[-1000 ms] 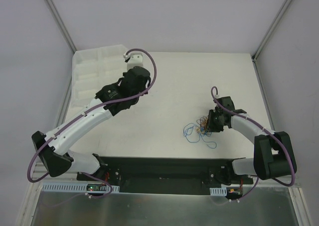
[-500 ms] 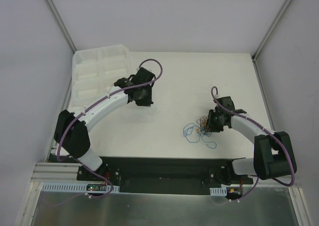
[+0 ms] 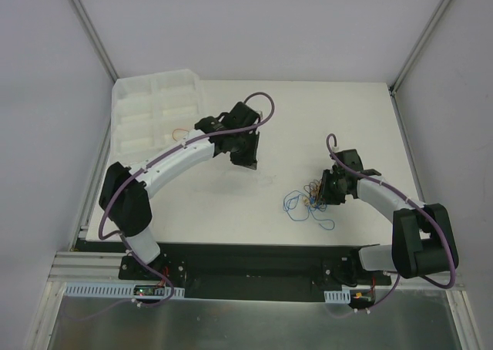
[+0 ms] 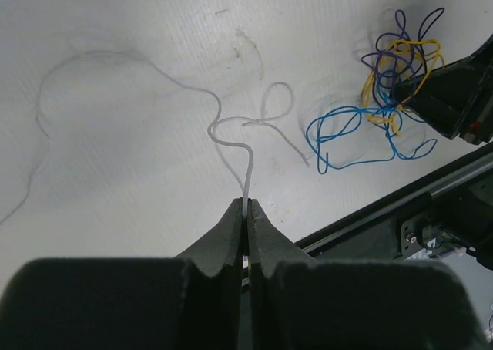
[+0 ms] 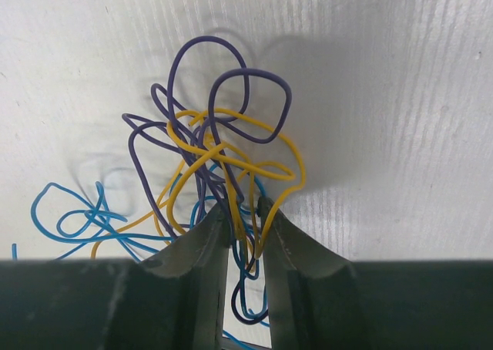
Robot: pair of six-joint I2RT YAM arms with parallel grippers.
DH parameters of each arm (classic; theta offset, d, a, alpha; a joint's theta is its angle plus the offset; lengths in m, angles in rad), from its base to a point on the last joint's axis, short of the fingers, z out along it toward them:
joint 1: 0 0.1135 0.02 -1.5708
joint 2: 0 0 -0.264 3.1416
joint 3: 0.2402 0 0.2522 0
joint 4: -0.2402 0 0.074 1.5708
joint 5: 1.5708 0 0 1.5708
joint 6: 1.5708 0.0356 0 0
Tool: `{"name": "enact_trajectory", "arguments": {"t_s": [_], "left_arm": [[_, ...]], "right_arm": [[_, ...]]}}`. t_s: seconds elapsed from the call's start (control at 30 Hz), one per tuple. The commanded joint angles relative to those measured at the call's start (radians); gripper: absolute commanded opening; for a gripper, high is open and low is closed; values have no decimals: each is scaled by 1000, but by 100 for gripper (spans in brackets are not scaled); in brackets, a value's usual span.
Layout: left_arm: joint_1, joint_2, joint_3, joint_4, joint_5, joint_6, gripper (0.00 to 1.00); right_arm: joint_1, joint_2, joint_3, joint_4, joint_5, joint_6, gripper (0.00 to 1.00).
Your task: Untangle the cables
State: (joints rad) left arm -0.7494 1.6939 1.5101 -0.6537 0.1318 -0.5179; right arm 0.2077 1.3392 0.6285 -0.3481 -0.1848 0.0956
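Note:
The cables (image 3: pixel 306 197) lie in a small tangle of blue, yellow and purple wires right of the table's middle. My right gripper (image 3: pixel 323 193) is partly open at the tangle; in the right wrist view yellow (image 5: pixel 231 159), purple (image 5: pixel 206 80) and blue (image 5: pixel 68 220) strands run between its fingers (image 5: pixel 241 211). My left gripper (image 3: pixel 248 156) hovers left of the tangle, shut on a thin white wire (image 4: pixel 229 128) whose free end curls across the table. From the left wrist view the tangle (image 4: pixel 394 66) and its blue loop (image 4: pixel 347 134) sit to the right of that gripper (image 4: pixel 246 205).
A white compartment tray (image 3: pixel 154 103) stands at the back left, with a thin orange wire (image 3: pixel 181 132) in one pocket. The black base rail (image 3: pixel 254 261) runs along the near edge. Metal posts and grey walls border the table.
My left arm has swung from over the tray rightward to the middle of the table, jaws staying shut. The right arm and the tangle have not moved.

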Motion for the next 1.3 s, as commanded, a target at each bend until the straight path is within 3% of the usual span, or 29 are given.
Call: {"name": "enact_trajectory", "arguments": {"t_s": [0.0,0.17,0.33,0.47,0.6,0.67,1.07,1.27], "left_arm": [[18,-36,-4,-29,5,-19,0],[117,-54,-54,14,66,-50,1],[211,1,-88,57,199,-79,16],[234,33,-53,52,181,-31,32],[240,9,-56,32,120,15,60],[242,-8,-79,14,82,44,99],[266,53,-152,-64,-21,269,99],[329,139,-171,-46,113,295,99]], "right_arm": [[-7,6,-7,-28,18,-14,26],[-8,8,-6,-28,15,-16,26],[-8,6,-9,-26,15,-16,26],[-7,6,-9,-26,15,-16,26],[-8,3,-7,-26,15,-16,26],[-10,6,-7,-26,15,-16,26],[-7,14,-4,-28,7,-19,27],[-10,12,-4,-26,5,-19,27]]}}
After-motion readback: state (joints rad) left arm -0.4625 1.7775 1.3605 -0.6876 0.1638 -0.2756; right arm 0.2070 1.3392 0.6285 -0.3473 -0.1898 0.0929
